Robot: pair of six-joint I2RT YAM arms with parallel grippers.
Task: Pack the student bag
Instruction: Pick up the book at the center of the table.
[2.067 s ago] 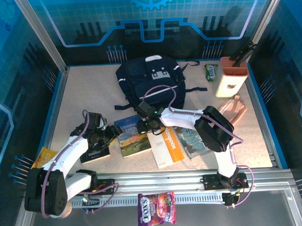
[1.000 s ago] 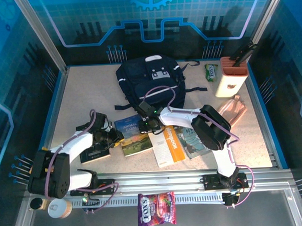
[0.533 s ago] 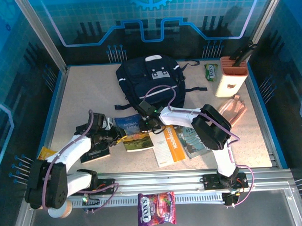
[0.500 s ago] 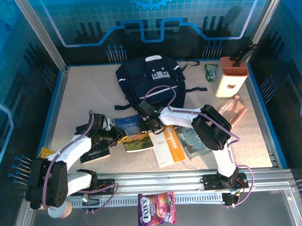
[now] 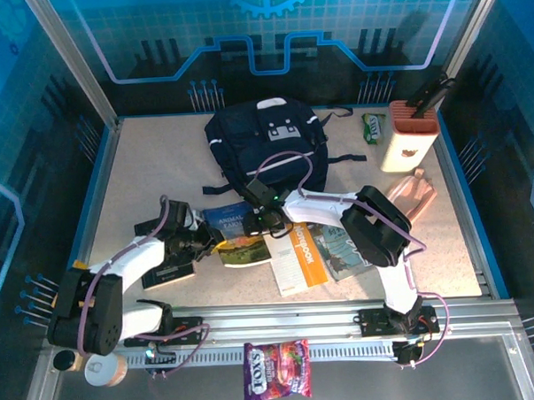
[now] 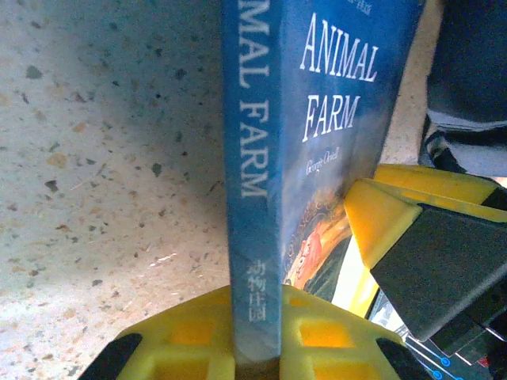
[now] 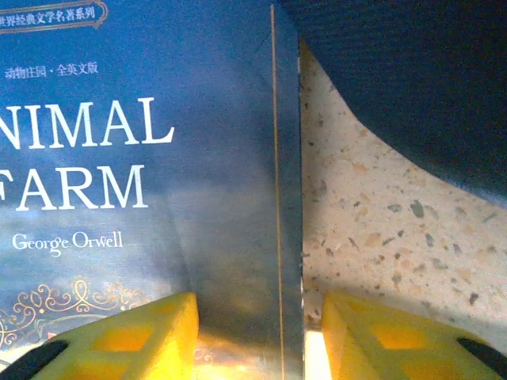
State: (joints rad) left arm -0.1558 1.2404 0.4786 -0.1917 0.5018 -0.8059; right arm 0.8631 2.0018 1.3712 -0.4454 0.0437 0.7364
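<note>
Left pincer (image 6: 317, 269), tips partly behind book (image 6: 333, 95)

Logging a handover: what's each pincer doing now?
Left pincer: closed on the Animal Farm book.
Right pincer: straddles the same book; grip cannot be told.

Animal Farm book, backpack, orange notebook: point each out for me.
Animal Farm book (image 6: 337, 87), left wrist view, on the cover title.
Backpack (image 5: 244, 141), top external view, on its navy front panel.
Notebook (image 5: 298, 257), top external view, on its orange cover.
</note>
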